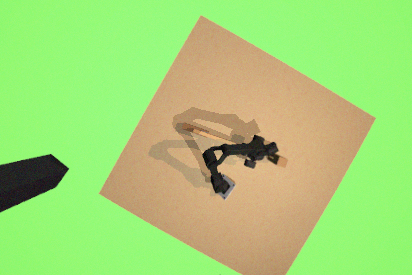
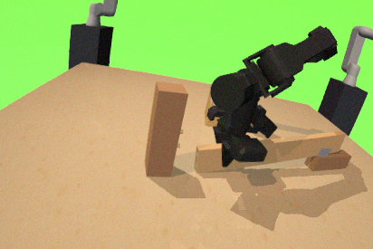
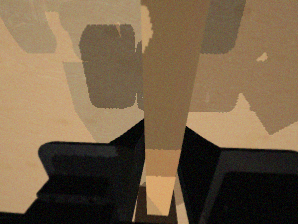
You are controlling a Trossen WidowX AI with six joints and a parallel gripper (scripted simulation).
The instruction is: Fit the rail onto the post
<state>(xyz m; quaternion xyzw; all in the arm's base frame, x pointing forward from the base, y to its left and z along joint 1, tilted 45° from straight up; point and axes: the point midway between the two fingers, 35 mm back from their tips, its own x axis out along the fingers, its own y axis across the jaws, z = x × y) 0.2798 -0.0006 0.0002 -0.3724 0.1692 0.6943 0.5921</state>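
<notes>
The wooden post (image 2: 167, 131) (image 1: 282, 162) stands upright, with two small pegs (image 2: 180, 138) sticking out toward the rail. The long rail (image 2: 296, 146) (image 1: 218, 136) (image 3: 172, 85) slopes down from the footboard block (image 2: 334, 161) (image 1: 187, 127), its far end at the grey bracket (image 2: 324, 152). Its near end is low, at or close to the table, below the pegs. A gap separates it from the post. My gripper (image 2: 227, 156) (image 3: 159, 122) is shut on the rail close to the near end, one finger on each side. The holes in the rail's end are hidden.
The arm (image 1: 232, 149) (image 2: 276, 65) reaches over the rail from its base (image 1: 225, 187). A tan piece (image 2: 208, 115) shows partly behind the arm. Black pedestals (image 2: 90, 46) (image 2: 341, 108) with grey limbs stand beyond the table (image 1: 300, 115) (image 2: 68, 149).
</notes>
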